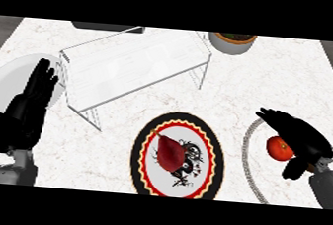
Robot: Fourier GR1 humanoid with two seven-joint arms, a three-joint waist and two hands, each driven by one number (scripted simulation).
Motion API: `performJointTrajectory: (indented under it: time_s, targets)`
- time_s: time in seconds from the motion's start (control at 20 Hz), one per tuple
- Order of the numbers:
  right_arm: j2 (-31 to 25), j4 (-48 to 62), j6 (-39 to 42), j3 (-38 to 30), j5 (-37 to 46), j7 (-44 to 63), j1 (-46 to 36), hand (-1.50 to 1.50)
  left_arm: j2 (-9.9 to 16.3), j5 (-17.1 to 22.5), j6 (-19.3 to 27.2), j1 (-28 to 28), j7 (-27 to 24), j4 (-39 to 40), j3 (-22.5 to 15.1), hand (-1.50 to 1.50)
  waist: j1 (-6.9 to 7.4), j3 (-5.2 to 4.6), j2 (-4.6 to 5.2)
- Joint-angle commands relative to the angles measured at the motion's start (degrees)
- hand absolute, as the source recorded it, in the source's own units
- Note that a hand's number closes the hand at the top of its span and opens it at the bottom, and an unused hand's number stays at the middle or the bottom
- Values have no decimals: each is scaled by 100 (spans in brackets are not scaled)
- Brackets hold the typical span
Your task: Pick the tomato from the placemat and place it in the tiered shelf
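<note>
- Since the counter (275, 73) fills the head view, I log it first: pale marbled top, everything else sits on it.
- Tiered shelf (133, 65): clear-topped wire frame, upper left of centre, long axis running from lower left to upper right. It is the destination, and it lies well apart from the tomato, up and to the left of it.
- White plate (11, 75) at the left edge, partly hidden behind my left hand.
- Round patterned plate (177, 155) at lower centre, red and black rim, with a dark red pear-shaped item (170, 153) lying on it. Not the target.
- Placemat (249, 155): only its pale ringed edge shows at the right, the rest is under the right hand.
- Plant pot (232, 42) at the top, just beside the shelf's far right end.
- Left hand (33, 104): fingers straight and pointing up, holding nothing, resting at the left edge near the shelf's lower left leg.
- Right hand (299, 140): over the placemat, fingers nearly straight, pointing up-left above the tomato, thumb below it. I judge it is closing in, but I cannot confirm contact from this view.
- Tomato (280, 148): round and red, on the placemat, just left of the right palm, below the outstretched fingers.
- Key relation: the right hand is far nearer the tomato. Being round, it has no long axis to align with. The carry will run up-left across the patterned plate toward the shelf.
</note>
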Motion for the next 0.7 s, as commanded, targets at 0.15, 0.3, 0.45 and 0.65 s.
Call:
performJointTrajectory:
  time_s: [0.15, 0.3, 0.45, 0.65]
  targets:
    - [396, 58, 292, -153, 425, 90, -28, -150, -148, -155, 6, -74, -35, 96, -2, 0, -16, -1, -4]
    - [204, 813, 236, -56, 666, -327, -229, 150, -89, -109, -99, 125, -63, -28, 18, 0, 12, 0, 1]
    - [164, 820, -211, -42, 921, -773, -330, 150, -228, -195, 12, -9, 147, -93, -90, 0, 4, 1, 0]
    - [204, 301, -968, -12, 1111, -885, 331, 150, -3, 48, -274, 315, 27, -282, 175, 0, -20, -1, -11]
